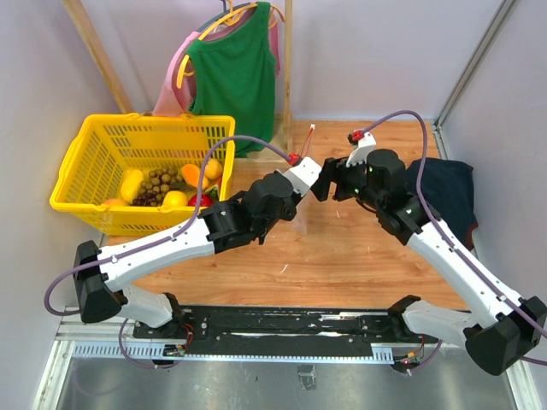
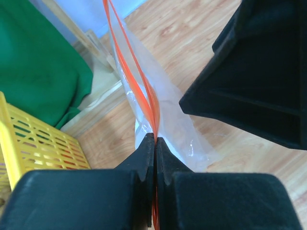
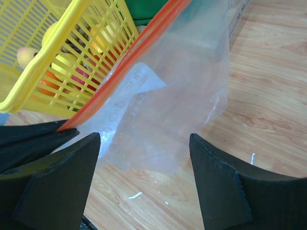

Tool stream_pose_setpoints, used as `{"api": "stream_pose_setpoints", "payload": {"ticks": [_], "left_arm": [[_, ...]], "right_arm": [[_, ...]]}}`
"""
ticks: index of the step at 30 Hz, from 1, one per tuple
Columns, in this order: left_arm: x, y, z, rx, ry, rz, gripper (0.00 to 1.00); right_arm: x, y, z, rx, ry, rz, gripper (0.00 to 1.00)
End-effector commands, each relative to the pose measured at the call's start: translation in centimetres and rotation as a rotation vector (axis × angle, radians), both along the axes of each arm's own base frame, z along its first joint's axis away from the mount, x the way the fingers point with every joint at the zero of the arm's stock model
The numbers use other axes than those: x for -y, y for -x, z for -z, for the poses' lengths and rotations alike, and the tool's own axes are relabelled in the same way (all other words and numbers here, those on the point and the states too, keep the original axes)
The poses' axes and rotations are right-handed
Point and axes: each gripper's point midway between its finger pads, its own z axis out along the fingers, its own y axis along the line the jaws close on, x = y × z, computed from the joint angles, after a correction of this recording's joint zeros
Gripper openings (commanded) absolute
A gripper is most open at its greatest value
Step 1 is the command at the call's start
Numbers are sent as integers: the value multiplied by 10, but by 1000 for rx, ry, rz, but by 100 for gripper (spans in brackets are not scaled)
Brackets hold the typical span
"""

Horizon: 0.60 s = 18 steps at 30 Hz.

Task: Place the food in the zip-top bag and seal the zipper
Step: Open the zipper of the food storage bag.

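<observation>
Jaws of the left gripper [image 2: 155, 139] are pressing tight together on the zipper [image 2: 151, 109], with only that thin red-orange strip sitting between the black fingertips. In the left wrist view the strip is rising away from the pinch as two orange lines, running close side by side and meeting at the grip. The zip-top bag [image 3: 163, 110] is hanging from this hold above the wooden table [image 1: 342, 256], its clear crinkly plastic spreading out below the strip, and its lower edge is showing against the wood.

Opposite it, the right gripper [image 3: 144, 139] is facing the bag with its jaws standing wide apart. In the right wrist view the two dark fingers are framing the plastic, one at each side, with the zipper slanting up from the left gripper's tip at the lower left. Whether either right finger is touching the bag cannot be told. From above, both grippers are meeting nose to nose over the middle of the table.

The food [image 1: 175, 184] is lying in the yellow basket [image 1: 145, 120] at the far left of the table, well apart from the bag: yellow, orange, red and green pieces heaped together. Behind the basket a green shirt [image 1: 235, 77] is hanging on a yellow hanger. A dark navy cloth [image 1: 449, 192] is lying in a heap at the table's right edge, just beyond the right arm
</observation>
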Motion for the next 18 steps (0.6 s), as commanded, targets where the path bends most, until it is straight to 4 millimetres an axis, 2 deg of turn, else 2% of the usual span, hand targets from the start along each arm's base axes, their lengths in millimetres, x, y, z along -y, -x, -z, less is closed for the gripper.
{"api": "stream_pose_setpoints", "payload": {"ticks": [1,8,18], "left_arm": [[0,-9,-8,75,-54,-75,0],[6,-8,3,91,-118,-87,0],[16,-4,9,101,-145,-64,0]], "right_arm": [[-4,-7,-26,-23,-104,5,76],[-4,-24,-28,-56,-166,44,76],[-13,-52,-1,-145,-188,52,75]]}}
